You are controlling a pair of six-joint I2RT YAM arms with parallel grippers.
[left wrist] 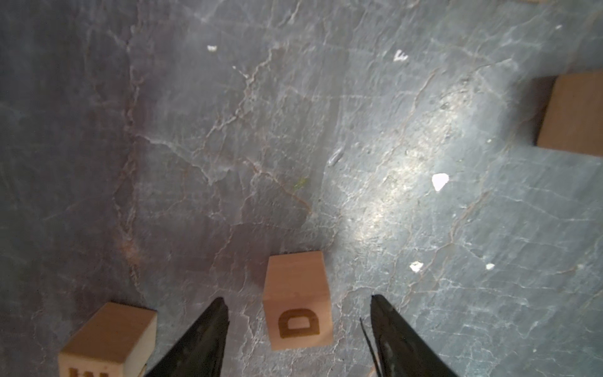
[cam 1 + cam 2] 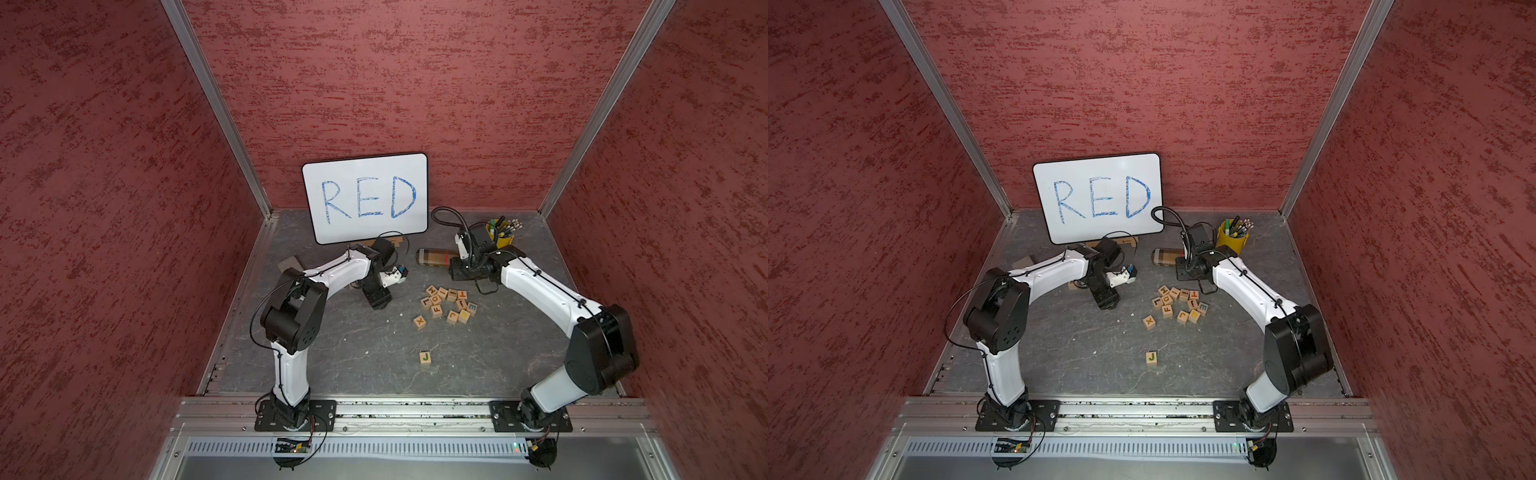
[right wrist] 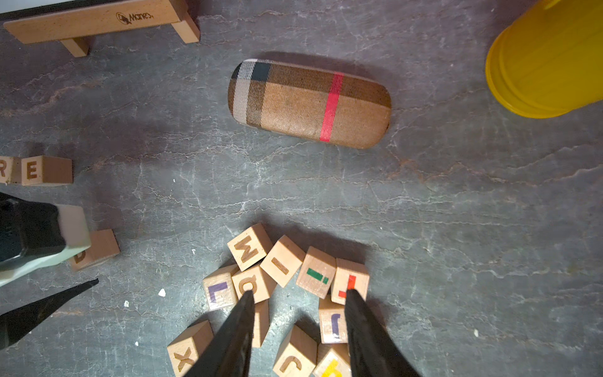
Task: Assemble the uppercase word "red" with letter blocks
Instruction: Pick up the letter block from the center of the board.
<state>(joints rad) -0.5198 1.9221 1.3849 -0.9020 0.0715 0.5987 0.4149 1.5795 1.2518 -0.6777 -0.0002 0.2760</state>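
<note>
Three letter blocks (image 3: 49,171) lie out, R (image 3: 8,171), E (image 3: 32,170), D (image 1: 297,306); two tools (image 1: 297,298) (image 3: 299,292) gape

Lab robot test cell: red textured panels (image 2: 395,83), aluminium frame posts (image 2: 218,108), arm bases (image 2: 295,415) bolted to rail (image 2: 415,409).

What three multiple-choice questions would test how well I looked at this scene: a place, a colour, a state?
1. The orange-brown E block stands: A) beside the R block; B) far from any block; C) atop another block.
2. The whiteboard writing is: A) green; B) red; C) blue.
3. The left jaws are: A) shut on the D block; B) open around it; C) lifting it.
Answers: A, they stand side by side; C, blue strokes spell RED; B, gaps show either side of the block on the table.
</note>
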